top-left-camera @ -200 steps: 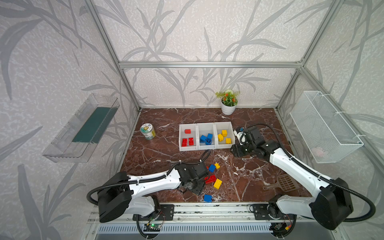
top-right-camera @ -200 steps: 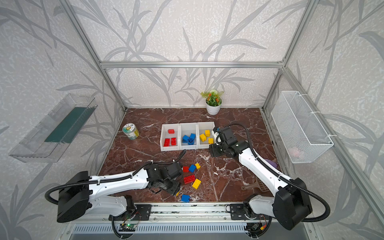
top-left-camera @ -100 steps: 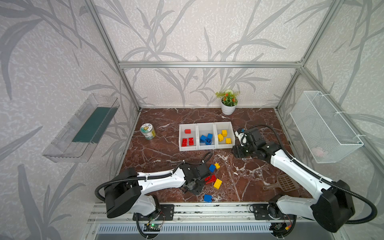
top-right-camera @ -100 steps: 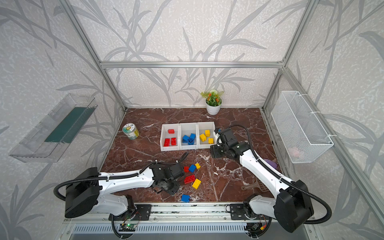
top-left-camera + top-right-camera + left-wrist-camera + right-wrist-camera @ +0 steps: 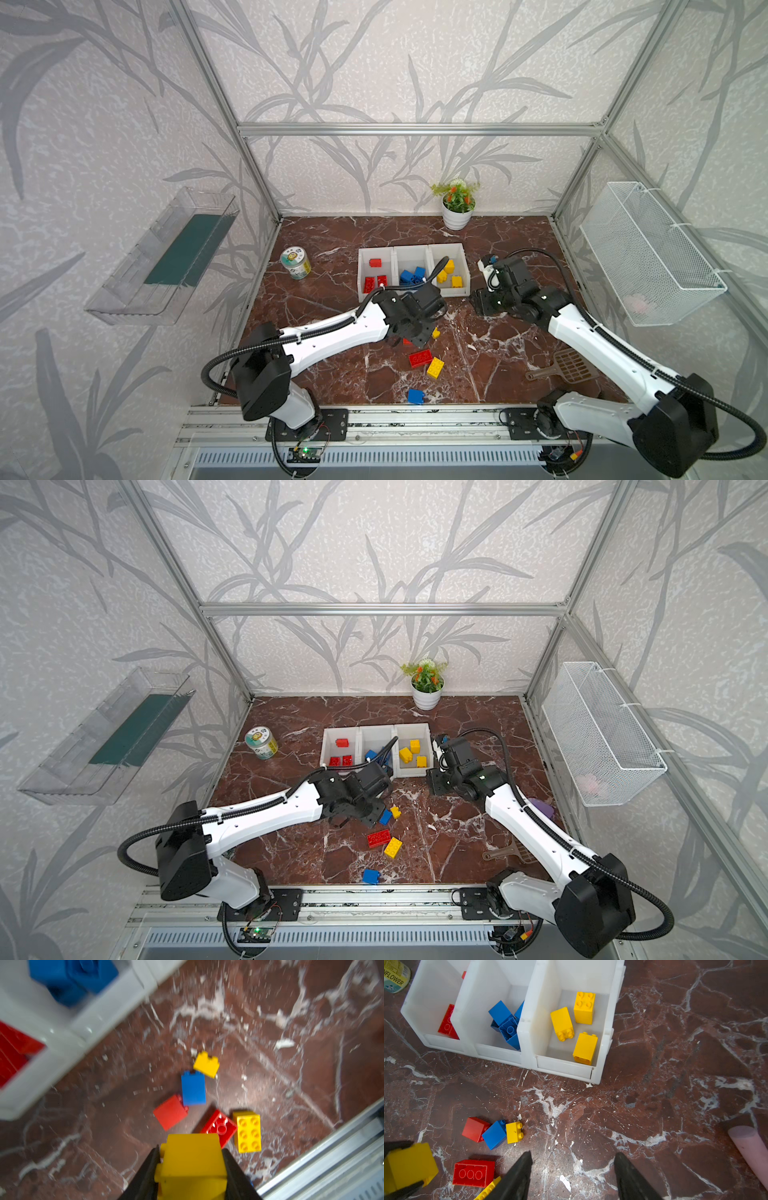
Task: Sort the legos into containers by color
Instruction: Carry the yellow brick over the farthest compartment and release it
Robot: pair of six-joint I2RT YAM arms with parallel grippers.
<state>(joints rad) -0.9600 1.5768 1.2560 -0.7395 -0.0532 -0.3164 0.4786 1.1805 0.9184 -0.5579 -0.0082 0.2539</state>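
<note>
The yellow brick point(image 5: 193, 1167) is clamped between the jaws of the left pincer point(image 5: 190, 1153), gripped across its studded face and underside. That looks like a square hold for carrying, and the brick appears lifted off the floor.

Just ahead of this pincer lie a red oblong brick point(image 5: 220, 1126) and a yellow oblong brick point(image 5: 248, 1131), side by side. A little further ahead, a red square brick point(image 5: 170, 1111), a blue brick point(image 5: 193, 1088) and a small yellow brick point(image 5: 206, 1065) huddle together.

Beyond them stand the bins point(image 5: 564, 1068). The yellow one is at the end farthest from the red, so the carry likely passes over its low front.

The left arm's own cable point(image 5: 440, 268) arches across that bin. The right pincer point(image 5: 573, 1154), jaws apart and empty, hovers just beside it and could crowd the drop.

A tin point(image 5: 295, 262), a potted plant point(image 5: 456, 203) and a brown scoop point(image 5: 565, 368) stand well apart.
</note>
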